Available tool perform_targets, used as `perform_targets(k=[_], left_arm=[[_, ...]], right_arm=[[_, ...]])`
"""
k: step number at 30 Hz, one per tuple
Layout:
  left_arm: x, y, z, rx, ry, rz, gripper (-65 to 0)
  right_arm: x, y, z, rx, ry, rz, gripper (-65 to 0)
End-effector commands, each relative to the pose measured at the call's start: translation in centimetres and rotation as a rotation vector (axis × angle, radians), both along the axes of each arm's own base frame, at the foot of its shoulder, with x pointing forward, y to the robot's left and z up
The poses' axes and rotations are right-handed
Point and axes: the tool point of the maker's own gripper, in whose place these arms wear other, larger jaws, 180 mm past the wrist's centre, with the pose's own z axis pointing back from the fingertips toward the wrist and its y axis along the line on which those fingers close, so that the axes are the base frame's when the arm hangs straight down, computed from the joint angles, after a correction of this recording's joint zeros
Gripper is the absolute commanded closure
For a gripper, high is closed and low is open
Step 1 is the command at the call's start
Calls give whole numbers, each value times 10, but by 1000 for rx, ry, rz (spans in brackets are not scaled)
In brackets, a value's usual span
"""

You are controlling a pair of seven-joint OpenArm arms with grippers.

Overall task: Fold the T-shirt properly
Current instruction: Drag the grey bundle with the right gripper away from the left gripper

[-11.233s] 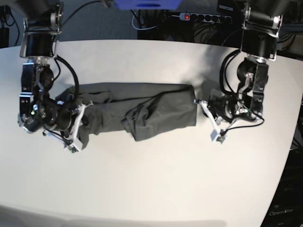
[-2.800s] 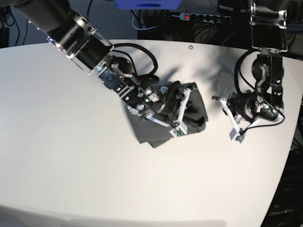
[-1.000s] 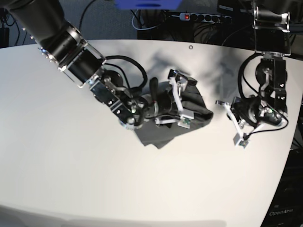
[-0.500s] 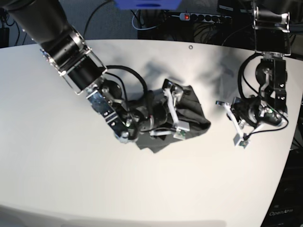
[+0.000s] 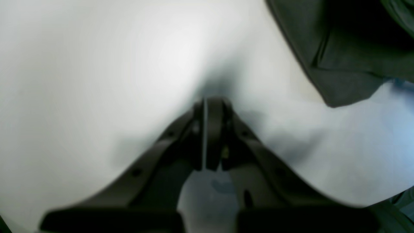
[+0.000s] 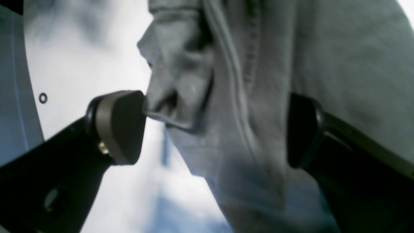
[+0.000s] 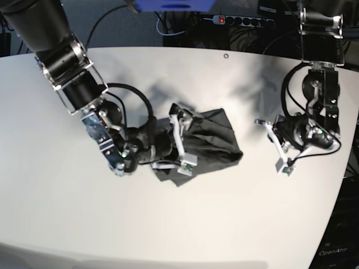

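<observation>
Base view: a white table (image 7: pixel 185 224) fills most of the frame, its left edge cut off by the border. The right arm (image 7: pixel 73 78) enters from the far left, its upper part out of frame, and reaches to the middle of the table. The T-shirt (image 7: pixel 216 140), dark grey, lies bunched in a compact heap at the table's centre; its left part is hidden behind the arm's wrist, and no sleeve, collar or label can be made out. The right gripper (image 7: pixel 183 141) stands with its fingers spread wide at the heap's left end. The left arm (image 7: pixel 318 84) hangs at the far right, its top cut off; the left gripper (image 7: pixel 273 141) hovers well right of the cloth, apart from it.

Right wrist view: the right gripper (image 6: pixel 215 129) is spread wide, a hemmed fold of the T-shirt (image 6: pixel 245 106) between the pads. The left pad touches a puckered edge of cloth; whether the right pad touches cannot be told. Focus is soft.

Left wrist view: the left gripper (image 5: pixel 207 106) is pressed closed with nothing between its fingers, over bare table (image 5: pixel 81 64). One corner of the T-shirt (image 5: pixel 343 55) shows at upper right, the rest cut off. The image is blurred.
</observation>
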Motion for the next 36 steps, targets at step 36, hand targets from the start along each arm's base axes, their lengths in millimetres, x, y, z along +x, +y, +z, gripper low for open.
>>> perform_targets(k=[36], left_arm=[[13, 2, 14, -2, -52, -3, -19]], right_arm=[[-7, -72, 40, -131, -142, -27, -498]])
